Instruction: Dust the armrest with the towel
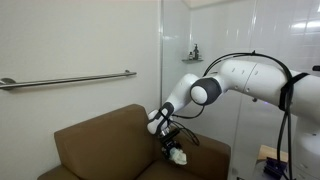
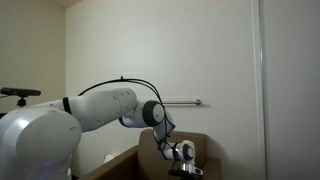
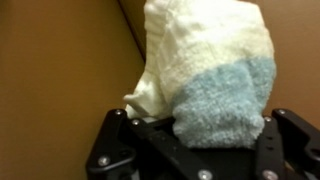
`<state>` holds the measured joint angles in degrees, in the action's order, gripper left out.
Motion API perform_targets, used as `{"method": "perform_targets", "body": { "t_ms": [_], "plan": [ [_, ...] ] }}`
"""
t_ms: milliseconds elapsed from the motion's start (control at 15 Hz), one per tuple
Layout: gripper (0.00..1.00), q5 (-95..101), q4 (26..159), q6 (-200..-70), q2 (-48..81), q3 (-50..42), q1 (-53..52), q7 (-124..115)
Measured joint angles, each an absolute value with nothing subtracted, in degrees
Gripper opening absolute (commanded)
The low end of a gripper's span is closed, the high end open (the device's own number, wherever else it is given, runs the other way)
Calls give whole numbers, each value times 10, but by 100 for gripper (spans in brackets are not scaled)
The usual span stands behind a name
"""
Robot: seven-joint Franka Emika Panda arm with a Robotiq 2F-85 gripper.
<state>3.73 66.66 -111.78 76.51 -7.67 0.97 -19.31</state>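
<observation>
A brown armchair shows in both exterior views (image 1: 100, 145) (image 2: 150, 155). My gripper (image 1: 172, 147) is down at the chair's armrest (image 1: 205, 152) and is shut on a white and light-blue towel (image 1: 178, 156). In the wrist view the towel (image 3: 205, 70) fills the space between the two black fingers (image 3: 195, 125) and presses against the brown upholstery (image 3: 60, 60). In an exterior view the gripper (image 2: 182, 158) hangs over the chair with the towel partly hidden beneath it.
A metal grab rail (image 1: 65, 80) runs along the white wall behind the chair, and it also shows in an exterior view (image 2: 185, 102). A glass partition edge (image 1: 161, 60) stands behind the armrest. A small shelf (image 1: 192, 55) hangs on the tiled wall.
</observation>
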Motion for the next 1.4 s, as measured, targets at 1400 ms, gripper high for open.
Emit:
{"method": "perform_targets", "body": {
  "t_ms": [1400],
  "plan": [
    [5, 79, 874, -1480, 652, -68, -110, -204]
  ]
}}
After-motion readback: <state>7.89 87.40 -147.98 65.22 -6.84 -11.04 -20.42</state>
